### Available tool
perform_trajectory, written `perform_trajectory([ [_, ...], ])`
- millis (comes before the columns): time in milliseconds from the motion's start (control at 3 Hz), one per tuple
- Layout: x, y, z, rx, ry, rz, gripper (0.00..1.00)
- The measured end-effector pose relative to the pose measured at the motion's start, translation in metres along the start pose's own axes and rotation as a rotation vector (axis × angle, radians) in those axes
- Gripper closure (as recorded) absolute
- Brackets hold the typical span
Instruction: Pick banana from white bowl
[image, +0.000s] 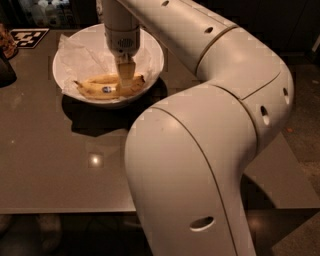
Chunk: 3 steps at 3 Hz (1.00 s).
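Observation:
The white bowl (150, 47) stands at the far left of the brown table. The banana (100, 88), yellow with brown freckles and a small dark blue sticker, lies along the bowl's near side. My gripper (126, 79) reaches straight down into the bowl and sits on the banana's right half, just right of the sticker. The gripper hides the part of the banana under it.
A crinkled white paper sheet (80, 55) lines the bowl's far side. A dark object (6, 70) and a black-and-white marker tag (27, 37) are at the far left. My arm's large white links (200, 150) fill the right foreground over the table (60, 170).

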<state>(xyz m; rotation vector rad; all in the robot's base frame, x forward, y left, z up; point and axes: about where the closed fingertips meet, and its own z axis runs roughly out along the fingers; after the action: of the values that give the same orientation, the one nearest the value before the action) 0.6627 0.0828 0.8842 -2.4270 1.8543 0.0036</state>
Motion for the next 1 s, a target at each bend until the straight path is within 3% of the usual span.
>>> perform_trajectory([
  [1000, 0.0000, -0.0043, 0.0016, -0.006, 0.019, -0.022, 0.53],
])
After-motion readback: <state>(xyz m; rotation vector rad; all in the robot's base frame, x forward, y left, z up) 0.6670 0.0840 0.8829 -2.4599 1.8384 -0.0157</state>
